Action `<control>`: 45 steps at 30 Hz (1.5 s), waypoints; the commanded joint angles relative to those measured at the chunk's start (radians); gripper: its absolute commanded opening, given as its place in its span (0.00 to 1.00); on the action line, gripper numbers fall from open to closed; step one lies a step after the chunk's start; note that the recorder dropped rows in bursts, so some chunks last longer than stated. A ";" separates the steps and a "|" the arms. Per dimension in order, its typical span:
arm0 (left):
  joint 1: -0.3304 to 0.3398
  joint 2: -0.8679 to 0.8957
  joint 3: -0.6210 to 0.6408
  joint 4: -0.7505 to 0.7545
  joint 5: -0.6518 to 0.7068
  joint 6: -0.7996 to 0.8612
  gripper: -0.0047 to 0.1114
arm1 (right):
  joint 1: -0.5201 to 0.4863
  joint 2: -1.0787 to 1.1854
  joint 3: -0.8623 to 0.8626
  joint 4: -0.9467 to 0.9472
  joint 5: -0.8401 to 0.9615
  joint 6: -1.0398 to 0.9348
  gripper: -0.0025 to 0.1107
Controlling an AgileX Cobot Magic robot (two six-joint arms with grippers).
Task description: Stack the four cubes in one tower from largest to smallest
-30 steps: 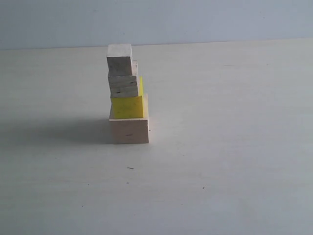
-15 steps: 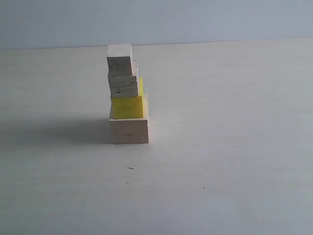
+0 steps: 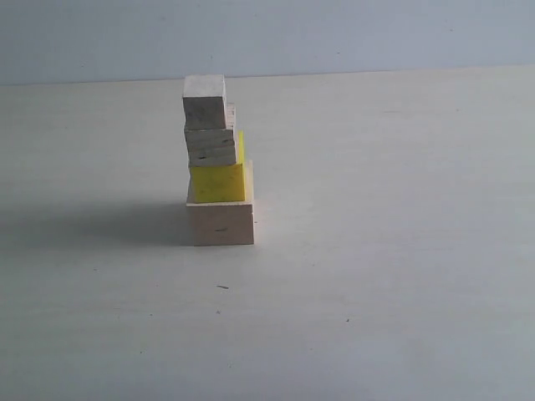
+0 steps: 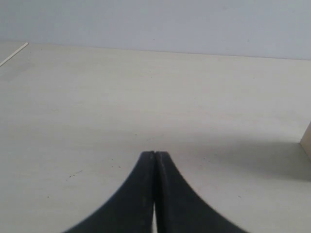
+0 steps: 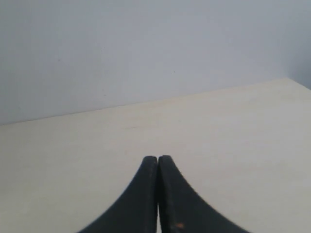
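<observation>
In the exterior view the tower stands left of centre on the table. Its base is the large pale wood cube, with the yellow cube on it. A small pale wood cube rests on the yellow one, and the other small pale cube tops the column, shifted slightly left. Neither gripper shows in the exterior view. My left gripper is shut with nothing in it, low over bare table; a sliver of the large cube shows at the frame's edge. My right gripper is shut and holds nothing.
The pale table spreads around the tower, with a grey wall behind it. The tower's shadow falls to its left. A thin pale line crosses the table's far corner in the left wrist view.
</observation>
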 commanded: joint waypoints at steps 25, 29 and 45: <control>-0.006 -0.005 0.002 0.001 -0.010 -0.004 0.04 | -0.006 -0.072 0.058 -0.186 0.048 0.205 0.02; -0.006 -0.005 0.002 0.001 -0.010 -0.004 0.04 | 0.014 -0.072 0.058 -0.188 0.048 0.180 0.02; -0.006 -0.005 0.002 0.001 -0.010 -0.004 0.04 | 0.033 -0.072 0.058 -0.187 0.100 0.096 0.02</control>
